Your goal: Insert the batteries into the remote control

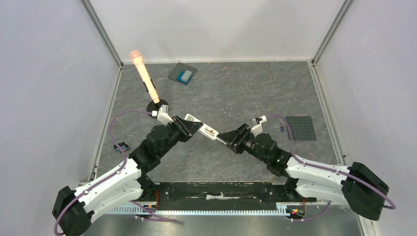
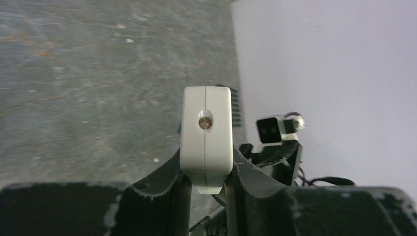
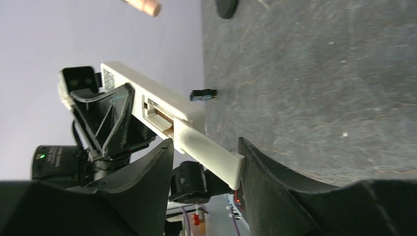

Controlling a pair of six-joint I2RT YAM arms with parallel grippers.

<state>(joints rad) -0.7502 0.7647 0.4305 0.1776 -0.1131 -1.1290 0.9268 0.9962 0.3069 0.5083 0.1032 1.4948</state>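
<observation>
Top external view: both arms meet above the middle of the table (image 1: 221,93), and the left one holds the remote control (image 1: 210,132) in the air between them. The left end effector (image 1: 191,126) is clenched on the remote's body. In the left wrist view the casing appears end-on with a finger pressed to each side, a hold that steadies it while the other arm works on its back. The right end effector (image 1: 232,141) straddles the battery cover (image 3: 206,150), a flat white strip that projects past the remote's end and leaves the battery compartment (image 3: 158,115) partly exposed. The strip's far end touches one finger, but the jaws are not pinching it. The step in hand appears to be freeing the cover, and the compartment looks unloaded. One blue battery (image 1: 282,127) rests on the table just beside a dark grey studded plate (image 1: 300,128), behind the right arm. A small dark-and-blue object (image 1: 122,146) near the table's left edge may be the second cell, though it is too small to say. Farther back are a peach-coloured wand (image 1: 144,74) on a black base and a light-blue block (image 1: 185,75) on a second studded plate. The cover between the right fingers is what stands between that arm and the battery.
</observation>
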